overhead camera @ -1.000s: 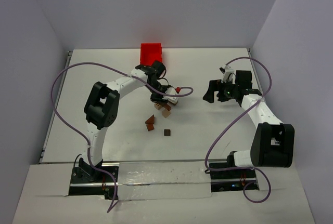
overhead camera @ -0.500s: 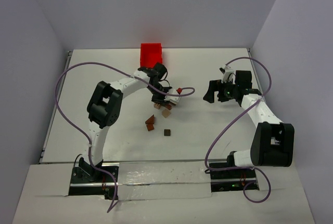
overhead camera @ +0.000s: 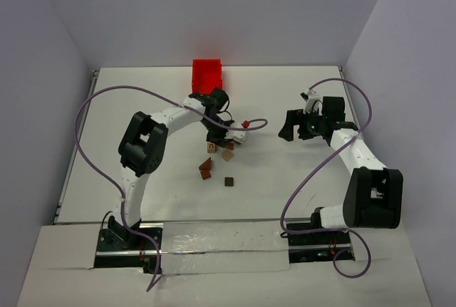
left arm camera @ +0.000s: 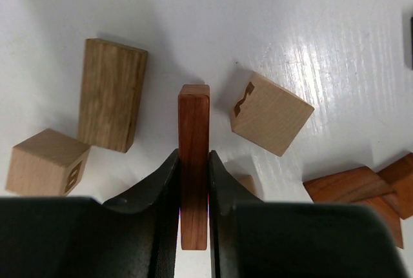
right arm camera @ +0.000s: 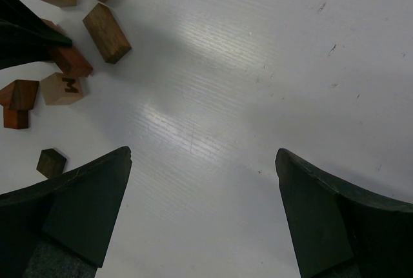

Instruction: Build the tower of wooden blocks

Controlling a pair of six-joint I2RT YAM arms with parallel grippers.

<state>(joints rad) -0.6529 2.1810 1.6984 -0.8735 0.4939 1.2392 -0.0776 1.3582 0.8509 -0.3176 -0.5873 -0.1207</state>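
Left tool (left arm camera: 193, 157) tight around thin reddish-brown block (left arm camera: 193, 117) amid loose tan blocks (left arm camera: 270, 122)

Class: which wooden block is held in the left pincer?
The thin reddish-brown block, clamped edge-on in the left pincer; the tan cube and brown plank lie loose beside it.

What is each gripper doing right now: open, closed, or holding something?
Left gripper: closed on a thin reddish-brown block.
Right gripper: open, holding nothing.
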